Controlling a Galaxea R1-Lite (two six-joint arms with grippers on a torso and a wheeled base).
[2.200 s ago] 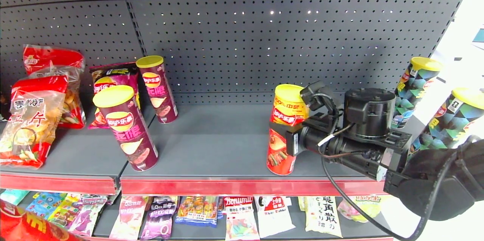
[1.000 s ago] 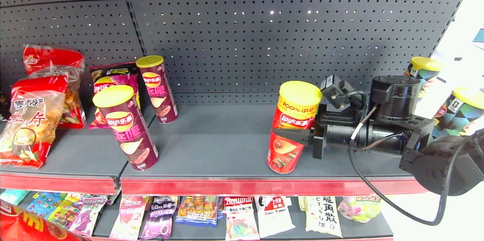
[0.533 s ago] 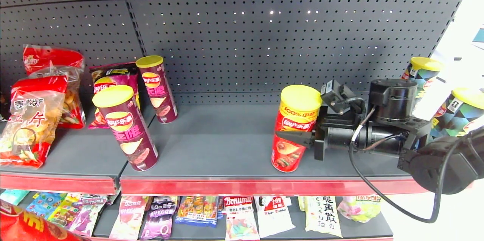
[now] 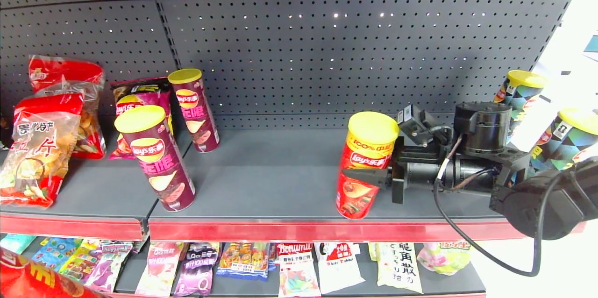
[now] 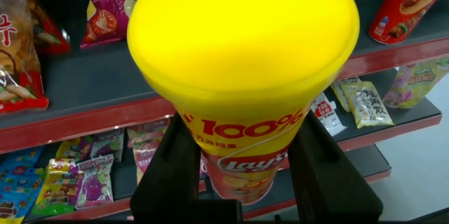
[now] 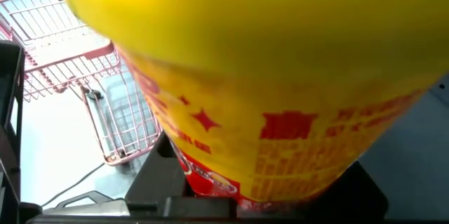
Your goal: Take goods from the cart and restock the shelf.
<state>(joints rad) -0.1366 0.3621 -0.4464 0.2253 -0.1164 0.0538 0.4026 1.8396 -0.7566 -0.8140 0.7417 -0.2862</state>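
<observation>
We count two red cans with yellow lids. The right claw (image 4: 362, 173) is clamped on the red can (image 4: 370, 148), which leans a little at the front edge of the shelf (image 4: 271, 172). We cannot tell whether its base touches the board. The left claw (image 5: 245, 157) is clamped on the second red can (image 5: 242, 41), held out in front of the shelf, well apart from the red can.

Well left of the red can stand two purple cans, a front purple can (image 4: 156, 158) and a back purple can (image 4: 194, 109). Farther left are one purple bag (image 4: 140, 95) and two red bags, a near red bag (image 4: 39, 148) and a far red bag (image 4: 70, 76).

Right of the red can, behind the right arm, stand two patterned cans, the inner patterned can (image 4: 521, 90) and the outer patterned can (image 4: 567, 141). Below the red can lies a row of packets (image 4: 299, 267). A red wire cart (image 6: 84, 76) stands beyond it.
</observation>
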